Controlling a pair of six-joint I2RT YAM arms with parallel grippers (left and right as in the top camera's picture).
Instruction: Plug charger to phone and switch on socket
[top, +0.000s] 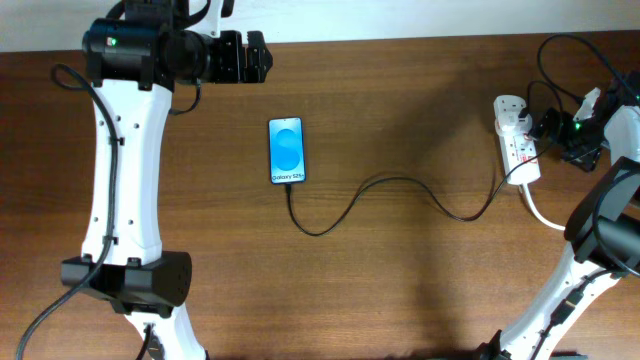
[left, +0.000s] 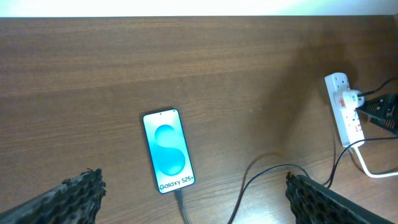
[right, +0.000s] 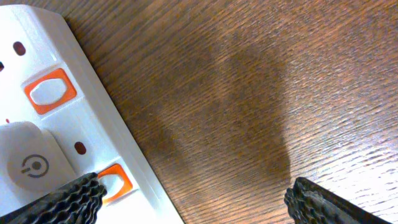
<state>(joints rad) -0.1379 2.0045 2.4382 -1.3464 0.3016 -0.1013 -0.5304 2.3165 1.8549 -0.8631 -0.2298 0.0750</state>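
DONE: charger (top: 400, 185) looks seated in phone (top: 286, 151) base, mid-worktop (top: 400, 290) | TO DO: socket (top: 515, 140) at rt edge, prob. not yet switched | left fingers (left: 74, 196) apart, well clear of phone | right fingers (right: 62, 199) apart, one tip at orange switch (right: 118, 177), seen only by rt wrist cam | overhead alone shows whole cable run

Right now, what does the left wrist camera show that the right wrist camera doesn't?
Only the left wrist view shows the slim blue-screened smartphone with the thin black charger cable meeting its lower end. Only the right wrist view makes out the power symbol on the white plug adapter, beside orange rocker switches. Both show the white elongated power strip and the brown wooden table.
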